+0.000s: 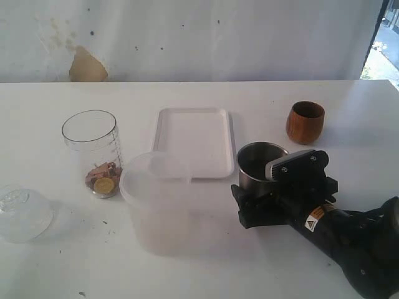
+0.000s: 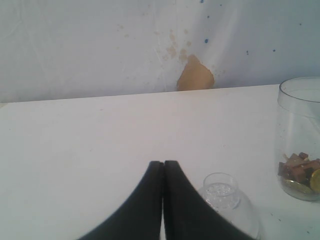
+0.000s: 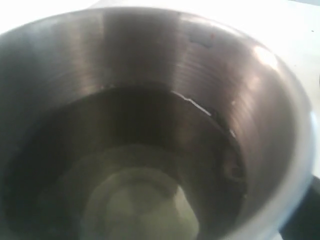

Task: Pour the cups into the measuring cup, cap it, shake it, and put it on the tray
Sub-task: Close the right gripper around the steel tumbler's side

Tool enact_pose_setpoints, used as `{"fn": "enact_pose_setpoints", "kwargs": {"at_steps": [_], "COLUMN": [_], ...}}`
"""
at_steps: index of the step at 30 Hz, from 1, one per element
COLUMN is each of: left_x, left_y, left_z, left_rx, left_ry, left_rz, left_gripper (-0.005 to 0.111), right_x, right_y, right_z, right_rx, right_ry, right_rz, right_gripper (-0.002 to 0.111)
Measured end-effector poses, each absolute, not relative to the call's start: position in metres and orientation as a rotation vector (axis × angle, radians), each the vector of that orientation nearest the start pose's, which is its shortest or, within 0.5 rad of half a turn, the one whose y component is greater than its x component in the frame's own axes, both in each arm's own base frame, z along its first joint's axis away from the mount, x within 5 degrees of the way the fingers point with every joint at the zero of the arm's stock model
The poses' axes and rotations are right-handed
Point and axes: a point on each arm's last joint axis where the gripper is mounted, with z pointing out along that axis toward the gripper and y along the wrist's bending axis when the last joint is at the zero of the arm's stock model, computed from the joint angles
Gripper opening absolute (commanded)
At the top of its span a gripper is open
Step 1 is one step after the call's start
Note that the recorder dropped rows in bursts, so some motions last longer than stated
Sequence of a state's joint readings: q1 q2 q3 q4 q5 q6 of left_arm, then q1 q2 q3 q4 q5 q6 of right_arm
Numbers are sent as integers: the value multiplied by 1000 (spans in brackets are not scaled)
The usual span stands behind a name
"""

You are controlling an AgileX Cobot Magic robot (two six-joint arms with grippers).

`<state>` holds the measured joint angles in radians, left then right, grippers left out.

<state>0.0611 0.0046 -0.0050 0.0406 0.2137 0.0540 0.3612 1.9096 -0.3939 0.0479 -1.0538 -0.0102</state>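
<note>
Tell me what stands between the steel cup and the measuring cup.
The frosted tub stands between the steel cup and the measuring cup, slightly nearer the camera than the straight line. Carrying the cup over or behind it looks safest.

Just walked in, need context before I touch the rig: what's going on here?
The right end effector is at the steel cup, jaws wide and seemingly on either side of it. The cup stands on the table beside the tray, and no firm grip shows yet. The left end effector is shut and empty near the clear lid, which lies on the table. The measuring cup already has brown bits and a yellow piece in the bottom. The brown cup stands untouched.
</note>
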Motion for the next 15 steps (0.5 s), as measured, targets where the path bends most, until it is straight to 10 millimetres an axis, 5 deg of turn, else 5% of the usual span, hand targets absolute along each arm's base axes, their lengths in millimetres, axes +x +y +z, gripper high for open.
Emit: {"fn": "enact_pose_setpoints", "kwargs": {"at_steps": [15], "left_x": [56], "left_y": [4], "left_z": [195], "left_rx": [21], "left_ry": [1698], "left_rz": [123], "left_gripper": [1], "right_x": [258], "right_y": [93], "right_z": [100], "right_rx": [-307], "right_ry": [1904], "right_rz": [210], "right_gripper": [105]}}
